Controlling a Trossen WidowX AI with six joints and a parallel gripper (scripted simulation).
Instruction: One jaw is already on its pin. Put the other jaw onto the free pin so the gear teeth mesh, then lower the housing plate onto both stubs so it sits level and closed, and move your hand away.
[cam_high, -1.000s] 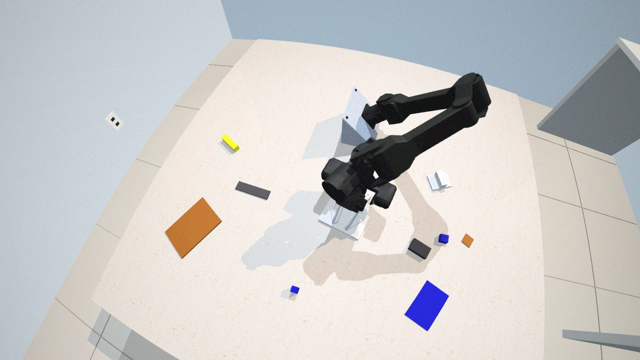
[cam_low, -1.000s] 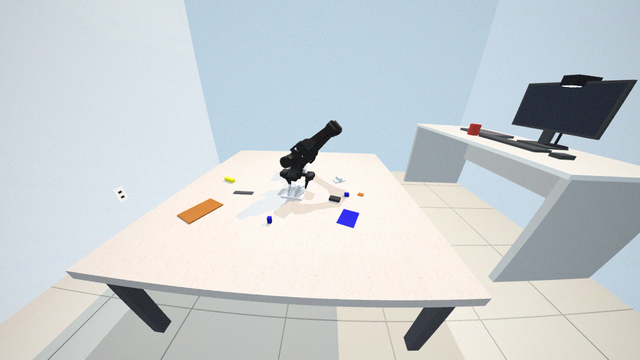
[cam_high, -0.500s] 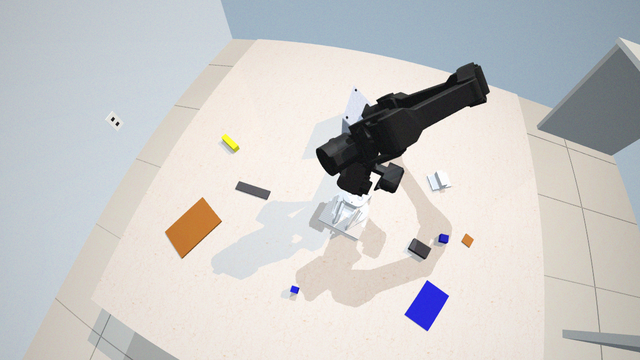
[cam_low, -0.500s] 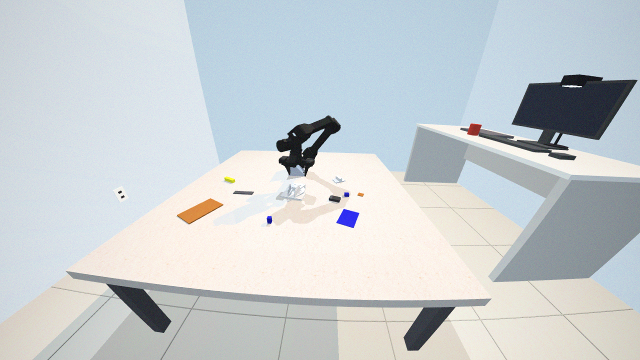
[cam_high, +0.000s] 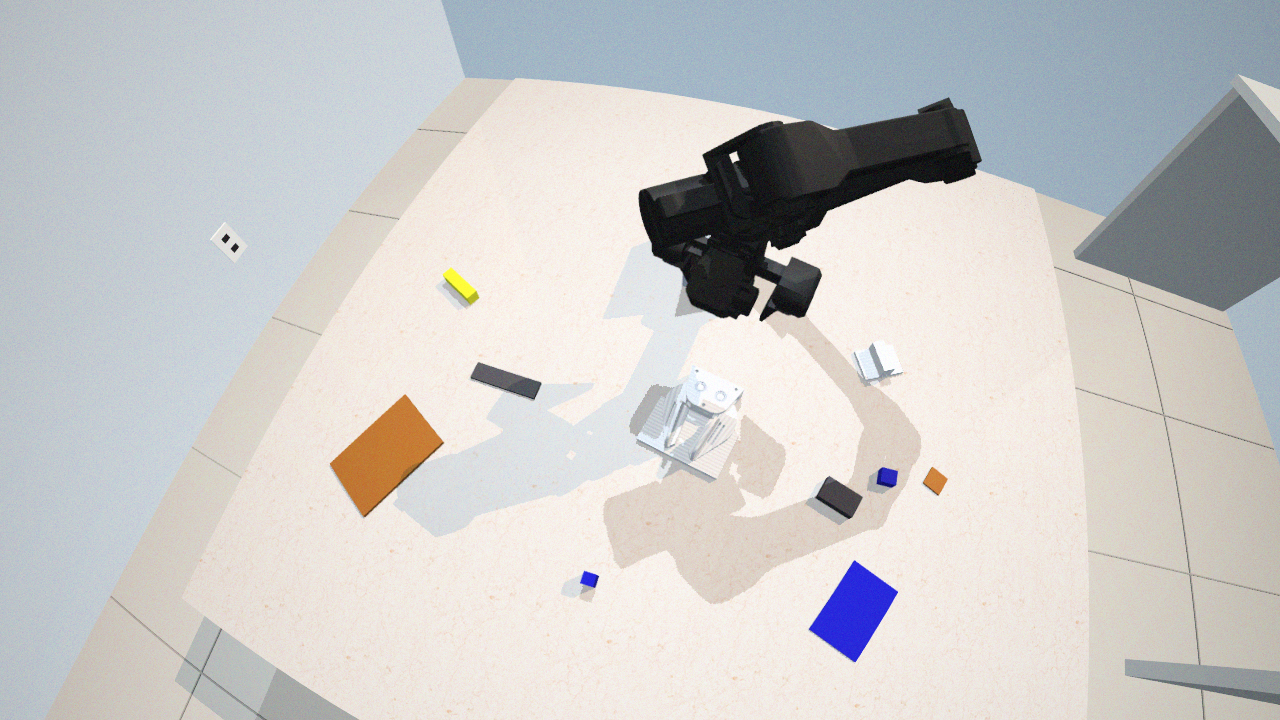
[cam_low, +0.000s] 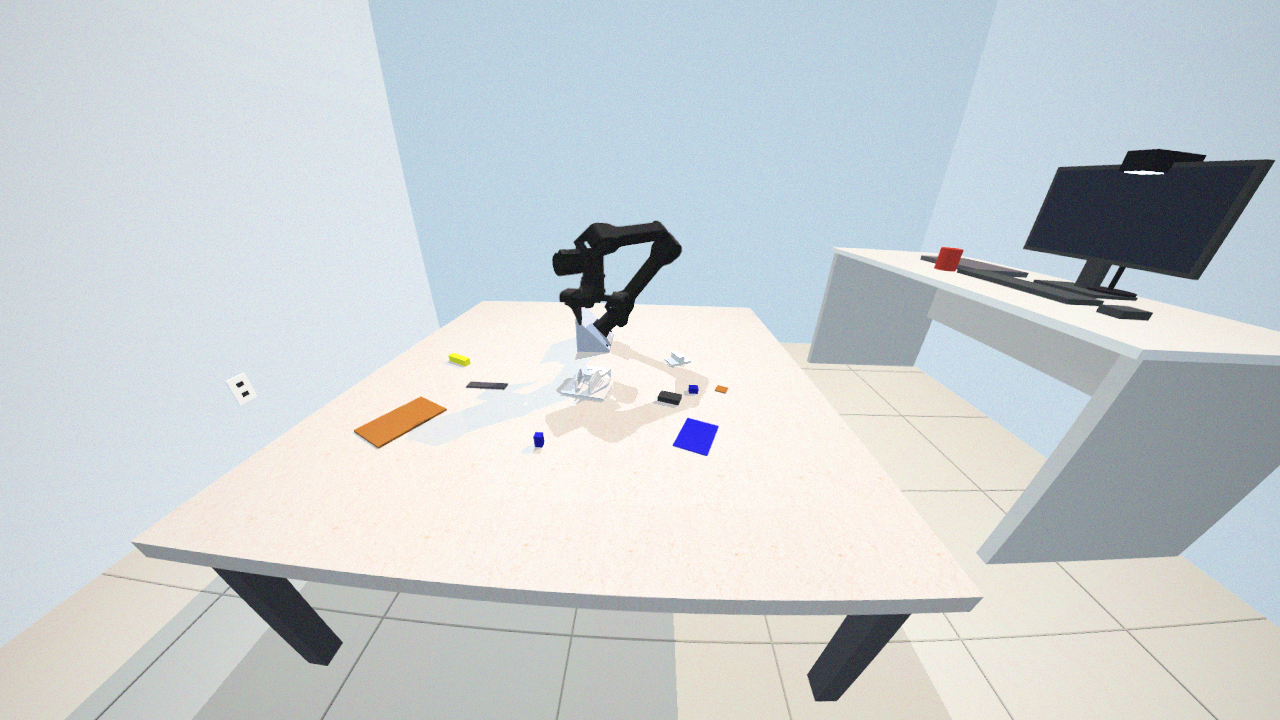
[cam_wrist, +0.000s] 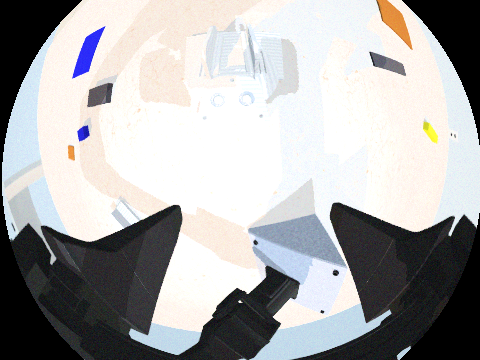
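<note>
My gripper (cam_high: 750, 316) (cam_low: 592, 325) (cam_wrist: 259, 212) is open and empty, raised on the arm-mount side of the white assembly and apart from it. The assembly's ribbed base (cam_high: 694, 462) (cam_wrist: 194, 56) stands on the table. Two upright pale jaws, one (cam_high: 674, 423) (cam_wrist: 252, 55) and the other (cam_high: 713, 438) (cam_wrist: 212, 56), extend side by side. The white housing plate (cam_high: 710, 401) (cam_wrist: 232, 101) covers their inner ends, with a round stub showing in each of its two holes. It looks about level. The gear teeth and any small gap under the plate are hidden.
A small white ridged part (cam_high: 875, 361) (cam_low: 677, 360) lies right of the assembly. A dark block (cam_high: 838, 497), blue cubes, a blue sheet (cam_high: 853, 611), an orange board (cam_high: 386, 454), a dark bar (cam_high: 505, 380) and a yellow bar (cam_high: 460, 285) lie around. The grey wedge mount (cam_wrist: 300, 240) is near my fingers.
</note>
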